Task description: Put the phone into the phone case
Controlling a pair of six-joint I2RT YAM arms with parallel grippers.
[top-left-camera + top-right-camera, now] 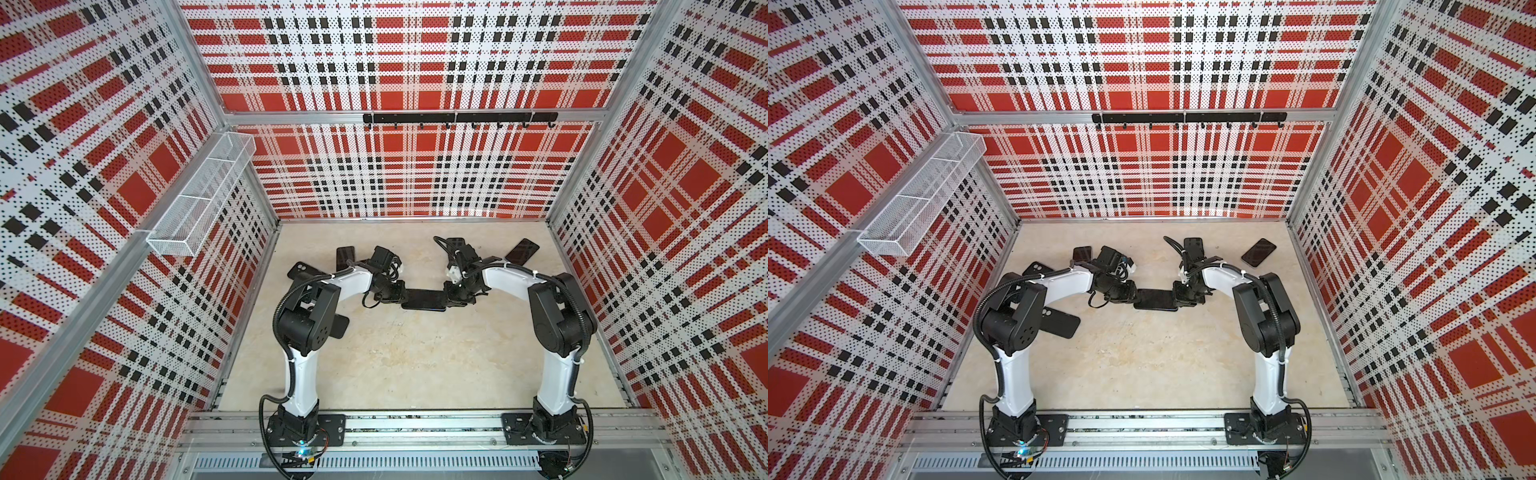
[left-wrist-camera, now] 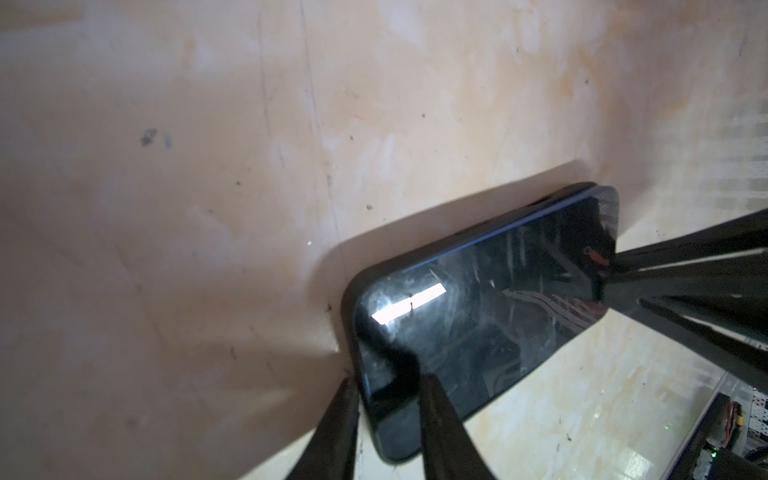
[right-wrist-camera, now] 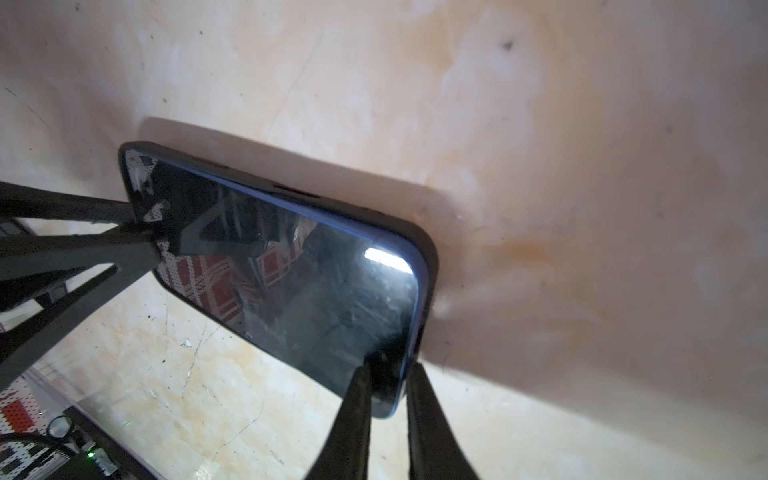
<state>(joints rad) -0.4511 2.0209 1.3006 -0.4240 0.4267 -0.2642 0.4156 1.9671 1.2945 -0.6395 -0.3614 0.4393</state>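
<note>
The left gripper (image 2: 384, 386) is clamped narrowly on the left short end of the phone (image 2: 478, 316), with one finger on the glass and the other on the outer side. The right gripper (image 3: 390, 374) pinches the opposite, right end the same way, its jaws drawn close around that end. Between them the phone lies crosswise and screen up near the middle of the table (image 1: 415, 365), its long sides running left to right. It throws a shadow on the table, and I cannot tell whether its underside touches the top. The black phone case (image 3: 430, 266) wraps its back and rim. A thin blue strip of the phone's edge shows along the far long side, and I cannot tell whether it is fully seated. Farther out, a second phone (image 1: 522, 251) lies at the far right and a third phone (image 1: 345, 257) at the far left. Just beside the third one is a loose black case (image 1: 303, 272) with a camera cut-out. Another case (image 1: 1064, 325) lies partly under the left arm (image 1: 1013, 320). A wire basket (image 1: 199, 199) hangs on the left wall and a hook rail (image 1: 457, 118) on the far wall.
</note>
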